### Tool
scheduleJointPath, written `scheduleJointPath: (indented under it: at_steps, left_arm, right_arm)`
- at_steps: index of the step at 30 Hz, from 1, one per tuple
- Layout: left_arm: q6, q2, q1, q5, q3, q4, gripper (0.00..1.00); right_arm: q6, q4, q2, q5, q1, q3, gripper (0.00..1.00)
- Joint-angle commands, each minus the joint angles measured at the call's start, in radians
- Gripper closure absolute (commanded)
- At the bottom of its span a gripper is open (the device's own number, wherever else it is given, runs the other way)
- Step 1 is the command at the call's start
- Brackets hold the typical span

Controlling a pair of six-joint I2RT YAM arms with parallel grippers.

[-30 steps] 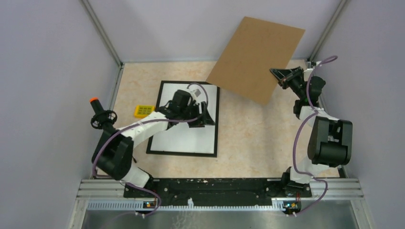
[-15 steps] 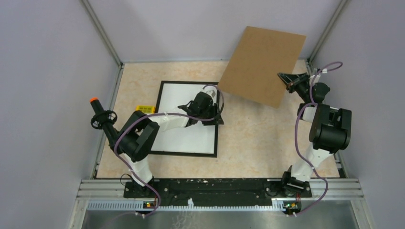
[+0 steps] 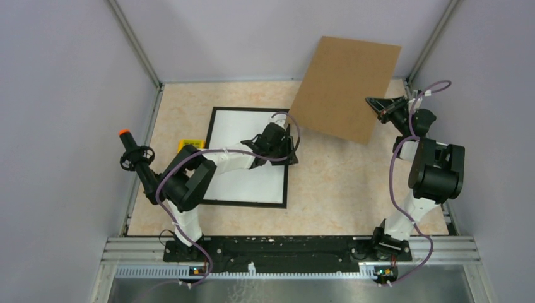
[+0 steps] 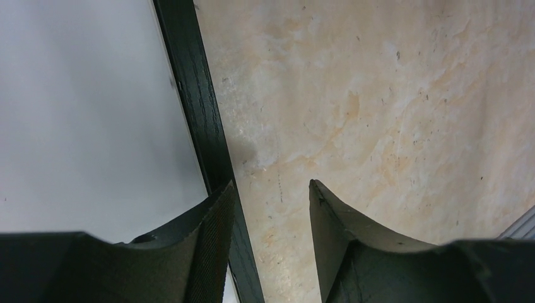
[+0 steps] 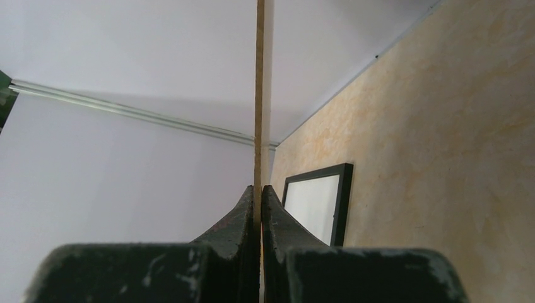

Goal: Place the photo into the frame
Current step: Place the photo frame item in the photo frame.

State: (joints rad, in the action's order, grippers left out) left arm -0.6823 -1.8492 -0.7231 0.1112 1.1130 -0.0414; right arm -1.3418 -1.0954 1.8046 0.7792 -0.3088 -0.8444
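The black frame (image 3: 240, 203) lies flat on the table left of centre. A plain white sheet (image 3: 243, 180) fills it, seemingly the photo lying on its face; no cat picture shows. My left gripper (image 3: 287, 154) is open and empty, low over the frame's right edge. In the left wrist view the gripper (image 4: 271, 189) has one finger over the black edge (image 4: 199, 107) and one over bare table. My right gripper (image 3: 376, 107) is shut on the brown cardboard sheet (image 3: 344, 88) and holds it in the air at the back right. The right wrist view shows the gripper (image 5: 259, 189) clamping the sheet's edge (image 5: 259, 95).
A small yellow block (image 3: 187, 145) lies left of the frame, partly behind my left arm. A black stand with an orange tip (image 3: 129, 151) is at the left wall. Grey walls close in the table on three sides. The frame also shows in the right wrist view (image 5: 344, 202).
My left gripper has moved right, from over the right part of the white sheet to the frame's right edge. My right gripper shifted the cardboard slightly right, then held still.
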Motion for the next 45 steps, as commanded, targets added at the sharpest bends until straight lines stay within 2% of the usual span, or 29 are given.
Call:
scheduleJointPath:
  at_steps: [1,6,11,15,25,30,33,40,45]
  left_arm:
    - [0.013,0.031,-0.009,-0.087,-0.024,-0.028,0.47]
    - [0.017,0.092,-0.010,-0.172,-0.058,-0.051,0.42]
    - [0.019,0.095,-0.009,-0.164,-0.071,-0.036,0.39]
    - [-0.007,0.043,-0.011,-0.082,-0.067,-0.004,0.46]
    - [-0.036,-0.032,-0.063,-0.039,-0.033,0.030,0.71]
    - [-0.070,-0.081,-0.134,-0.014,0.000,0.061,0.73]
    - [-0.087,-0.115,-0.181,-0.003,0.029,0.077,0.74]
    - [-0.105,-0.154,-0.253,0.017,0.128,0.096,0.72]
    - [-0.084,-0.116,-0.276,0.044,0.143,0.112,0.60]
  right_arm:
    - [0.007,-0.119,-0.071,0.008,-0.013,-0.017,1.00]
    - [-0.004,-0.137,-0.073,0.015,-0.018,-0.011,1.00]
    - [-0.007,-0.143,-0.083,0.015,-0.019,-0.006,1.00]
    - [-0.018,-0.156,-0.078,0.018,-0.019,-0.004,1.00]
    - [-0.025,-0.162,-0.098,0.031,-0.021,-0.001,1.00]
    - [0.012,-0.102,-0.159,0.050,-0.027,0.016,1.00]
    - [0.063,-0.011,-0.225,0.063,-0.036,0.029,1.00]
    - [0.271,0.348,-0.421,0.048,-0.039,0.004,1.00]
    - [0.485,0.708,-0.541,0.026,-0.038,-0.092,1.00]
